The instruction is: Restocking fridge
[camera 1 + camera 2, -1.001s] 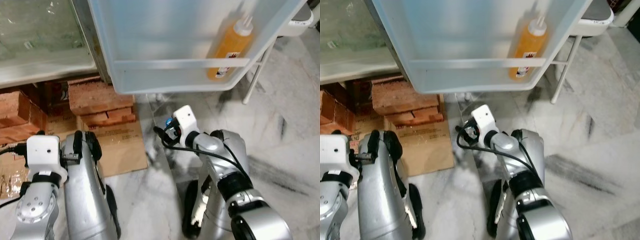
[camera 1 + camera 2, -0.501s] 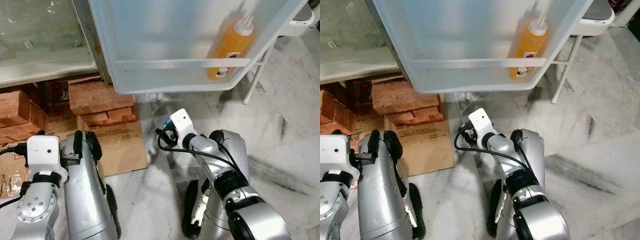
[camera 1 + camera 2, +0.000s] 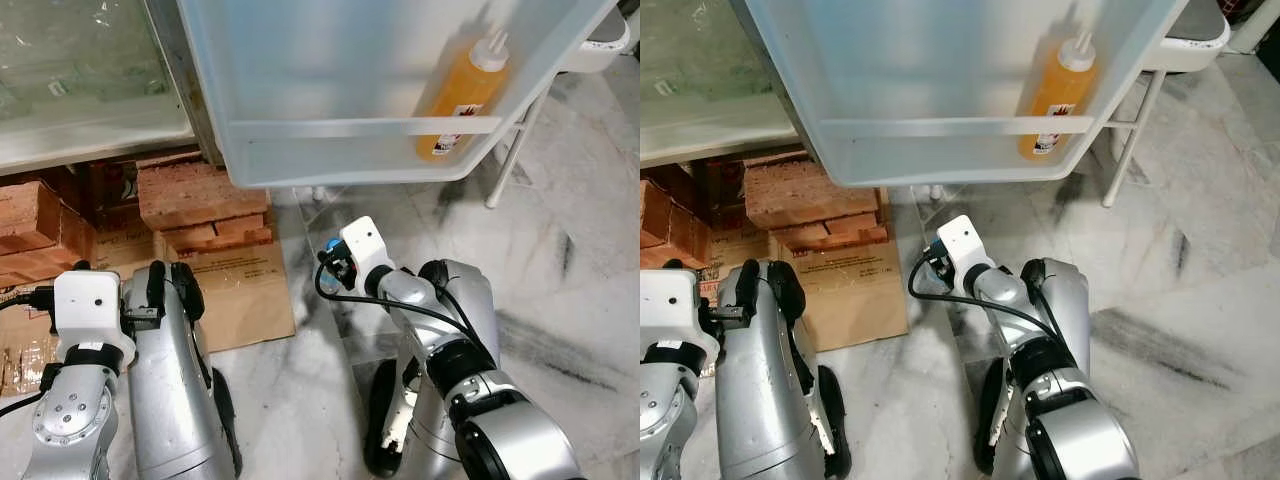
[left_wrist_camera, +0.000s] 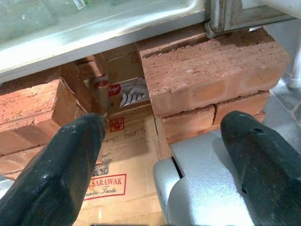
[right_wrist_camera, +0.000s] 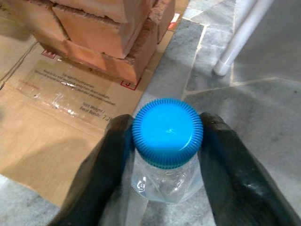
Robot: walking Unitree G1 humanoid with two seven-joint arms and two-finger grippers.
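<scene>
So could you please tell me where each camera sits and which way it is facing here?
Left and right eye views: head, looking down at the fridge door shelf, orange bottle, both arms.
Left wrist view: along open left gripper at the bricks.
Right wrist view: along right gripper clamping a blue-capped bottle.
Shared: bricks, cardboard.

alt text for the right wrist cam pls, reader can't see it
The right gripper holds a clear bottle with a blue cap, its two black fingers pressed against the neck on either side. Beyond it lie flattened cardboard and stacked red bricks on a grey marble floor, with a white pole standing nearby.
</scene>
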